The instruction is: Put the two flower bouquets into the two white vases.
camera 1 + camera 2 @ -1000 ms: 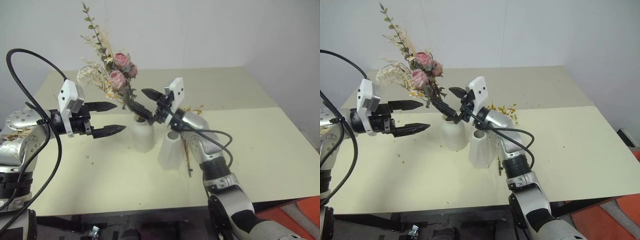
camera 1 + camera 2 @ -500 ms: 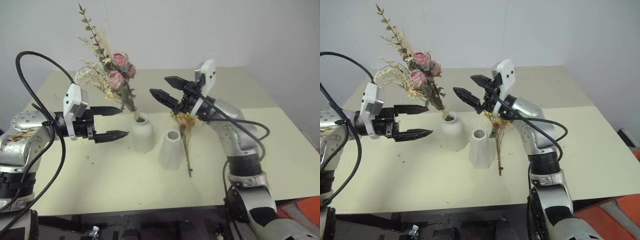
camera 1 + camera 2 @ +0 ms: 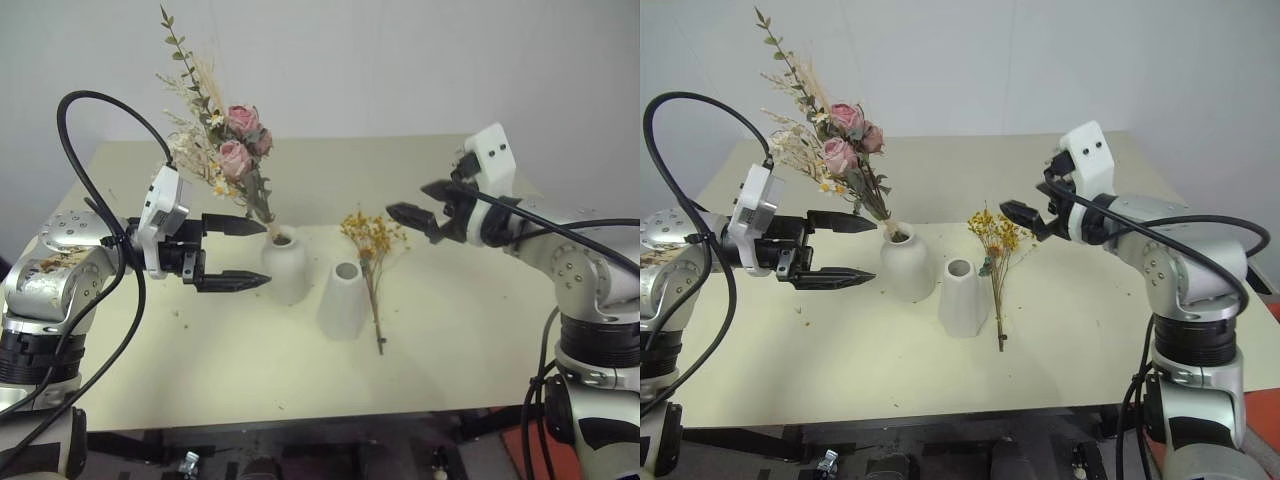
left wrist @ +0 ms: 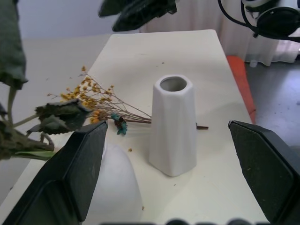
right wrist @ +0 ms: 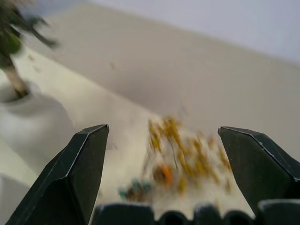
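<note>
Right gripper (image 3: 412, 203) wide open, empty, above the yellow bouquet (image 3: 372, 262) lying flat just beside the cone vase (image 3: 343, 299). Left gripper (image 3: 243, 253) open, empty, just beside the round vase (image 3: 285, 264) holding the rose bouquet (image 3: 222, 152).

Left wrist view: cone vase upright, stems behind it.

Right wrist view: blossoms between the fingers.

Risk: grabbing brittle blossoms sheds them; a low reach could tip either vase.

Left pincer (image 3: 238, 254) gaping; right pincer (image 3: 420, 204) gaping, both raised.
</note>
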